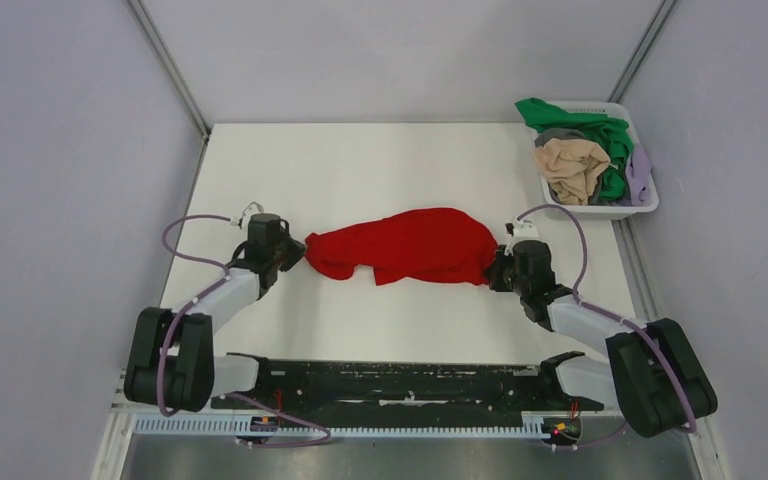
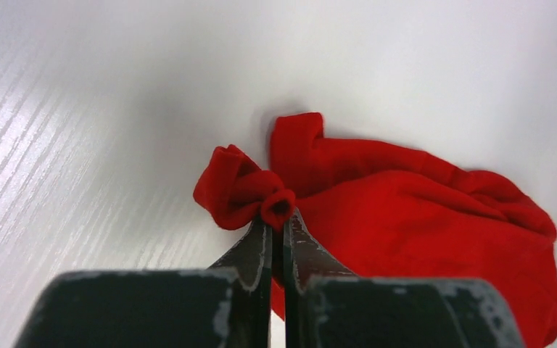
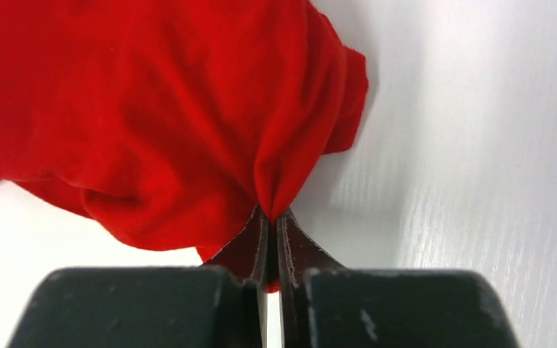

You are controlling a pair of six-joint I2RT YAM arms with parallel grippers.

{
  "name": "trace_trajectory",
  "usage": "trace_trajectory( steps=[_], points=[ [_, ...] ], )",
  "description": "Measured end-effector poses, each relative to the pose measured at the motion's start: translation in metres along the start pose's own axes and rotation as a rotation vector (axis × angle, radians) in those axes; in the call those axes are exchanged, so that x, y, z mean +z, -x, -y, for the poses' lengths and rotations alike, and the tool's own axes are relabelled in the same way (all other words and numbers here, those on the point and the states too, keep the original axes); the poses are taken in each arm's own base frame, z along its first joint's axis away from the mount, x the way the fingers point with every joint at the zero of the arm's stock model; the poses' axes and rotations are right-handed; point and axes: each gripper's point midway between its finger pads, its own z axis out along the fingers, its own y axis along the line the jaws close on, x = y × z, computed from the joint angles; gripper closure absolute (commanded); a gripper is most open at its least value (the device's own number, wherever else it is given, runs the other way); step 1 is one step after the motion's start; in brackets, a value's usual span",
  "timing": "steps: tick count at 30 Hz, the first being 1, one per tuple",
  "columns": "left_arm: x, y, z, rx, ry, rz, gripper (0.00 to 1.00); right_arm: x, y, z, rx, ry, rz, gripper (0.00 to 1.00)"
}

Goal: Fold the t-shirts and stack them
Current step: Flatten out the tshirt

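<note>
A large bright red t-shirt (image 1: pixel 410 245) lies bunched in the middle of the white table, stretched between my two grippers. My left gripper (image 1: pixel 298 250) is shut on a rolled fold at the shirt's left end; in the left wrist view the gripper (image 2: pixel 278 216) pinches that fold of the red t-shirt (image 2: pixel 421 196). My right gripper (image 1: pixel 497 268) is shut on the shirt's right end; in the right wrist view the gripper (image 3: pixel 271 214) pinches a peak of the red t-shirt (image 3: pixel 152 109). Green, beige, grey and lavender shirts (image 1: pixel 585 155) lie piled in the basket.
A white slatted plastic basket (image 1: pixel 632 208) stands at the table's far right corner. The white table (image 1: pixel 360 170) is bordered by grey walls on both sides and the back. A black rail runs along the near edge between the arm bases.
</note>
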Motion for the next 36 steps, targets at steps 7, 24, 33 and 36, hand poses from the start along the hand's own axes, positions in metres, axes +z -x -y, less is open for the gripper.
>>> trace_trajectory(
  steps=[7,24,33,36],
  points=[
    [-0.051,0.047,0.035,0.004,-0.116,0.162,0.98,-0.021,0.066,-0.021,-0.035,0.056,0.178,1.0],
    [-0.341,0.191,0.126,-0.059,-0.6,0.81,0.98,-0.25,0.287,-0.075,-0.095,0.149,0.913,1.0],
    [-0.456,0.199,0.125,-0.059,-0.752,0.965,0.98,-0.378,0.32,-0.102,-0.143,0.278,1.108,1.0],
    [-0.454,0.198,0.121,-0.052,-0.729,0.959,0.98,-0.374,0.314,-0.101,-0.148,0.28,1.083,1.0]
  ],
)
